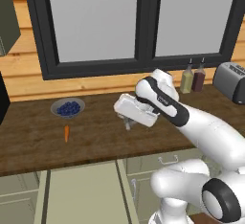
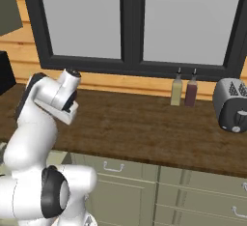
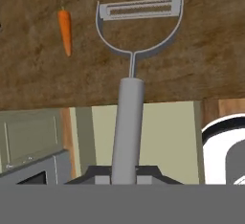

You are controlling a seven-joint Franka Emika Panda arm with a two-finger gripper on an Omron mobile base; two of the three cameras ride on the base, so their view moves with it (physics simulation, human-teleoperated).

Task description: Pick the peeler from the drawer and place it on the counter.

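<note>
Gripper (image 3: 125, 177) closed on peeler (image 3: 129, 122) handle, held above counter (image 1: 95, 137) near open drawer (image 1: 81, 194): premature release risks drop back into drawer.

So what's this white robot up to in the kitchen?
The robot's claw is gripping a grey peeler by its handle and holding it above the brown counter. The pale green drawer it belongs to stands open below. A carrot and a bowl of blueberries sit on the counter nearby.
</note>
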